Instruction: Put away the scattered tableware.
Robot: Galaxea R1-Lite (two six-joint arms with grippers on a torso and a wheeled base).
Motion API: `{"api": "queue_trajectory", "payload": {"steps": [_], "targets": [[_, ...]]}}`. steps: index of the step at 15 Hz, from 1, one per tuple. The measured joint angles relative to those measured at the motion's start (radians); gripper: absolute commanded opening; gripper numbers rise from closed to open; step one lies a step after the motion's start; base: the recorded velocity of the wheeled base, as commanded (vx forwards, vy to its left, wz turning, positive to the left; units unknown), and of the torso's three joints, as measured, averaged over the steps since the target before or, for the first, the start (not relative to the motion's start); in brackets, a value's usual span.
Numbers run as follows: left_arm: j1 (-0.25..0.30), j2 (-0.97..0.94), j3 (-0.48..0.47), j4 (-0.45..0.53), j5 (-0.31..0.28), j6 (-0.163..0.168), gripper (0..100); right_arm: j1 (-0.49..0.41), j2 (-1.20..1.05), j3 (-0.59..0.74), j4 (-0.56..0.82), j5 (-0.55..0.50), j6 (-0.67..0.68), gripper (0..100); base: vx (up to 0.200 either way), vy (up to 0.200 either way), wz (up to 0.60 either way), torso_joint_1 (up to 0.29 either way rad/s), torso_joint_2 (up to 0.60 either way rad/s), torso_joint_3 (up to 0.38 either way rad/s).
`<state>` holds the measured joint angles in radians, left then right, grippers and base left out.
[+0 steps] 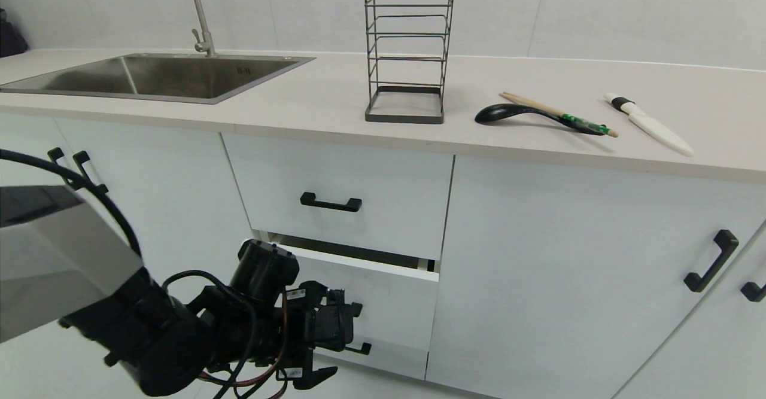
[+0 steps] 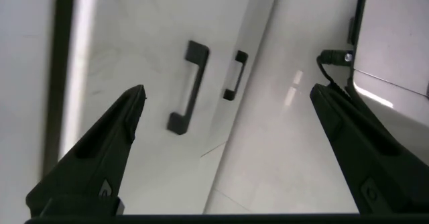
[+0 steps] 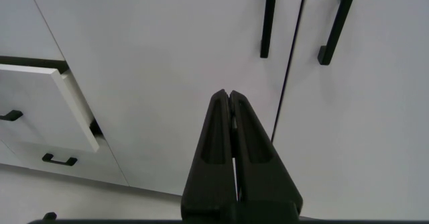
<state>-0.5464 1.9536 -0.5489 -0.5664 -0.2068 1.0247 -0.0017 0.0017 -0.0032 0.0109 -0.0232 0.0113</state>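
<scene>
Spoon (image 1: 508, 113), chopsticks (image 1: 538, 106), knife (image 1: 649, 125) on counter (image 1: 323, 97), right arm's side; right gripper (image 3: 230, 95) pressed together, left gripper (image 1: 347, 339) spread at drawer (image 1: 383, 294).

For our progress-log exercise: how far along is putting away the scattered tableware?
Done: the lower drawer stands slightly open. In hand: nothing; the left end effector is open beside that drawer, the right end effector shut and empty. Left: the black spoon, chopsticks and white knife all lie on the counter.
</scene>
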Motion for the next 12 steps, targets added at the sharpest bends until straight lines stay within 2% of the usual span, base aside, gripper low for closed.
{"api": "queue_trajectory", "payload": {"steps": [3, 7, 12], "targets": [[0.003, -0.125, 0.031, 0.005, -0.002, -0.013, 100, 0.000, 0.000, 0.000, 0.000, 0.000, 0.000, 0, 0.000, 0.000, 0.00, 0.000, 0.00, 0.000], [0.037, -0.169, 0.000, 0.003, -0.007, -0.032, 100, 0.000, 0.000, 0.000, 0.000, 0.000, 0.000, 0, 0.000, 0.000, 0.00, 0.000, 0.00, 0.000], [0.108, -0.060, -0.142, 0.002, -0.051, -0.022, 100, 0.000, 0.000, 0.000, 0.000, 0.000, 0.000, 0, 0.000, 0.000, 0.00, 0.000, 0.00, 0.000]]}}
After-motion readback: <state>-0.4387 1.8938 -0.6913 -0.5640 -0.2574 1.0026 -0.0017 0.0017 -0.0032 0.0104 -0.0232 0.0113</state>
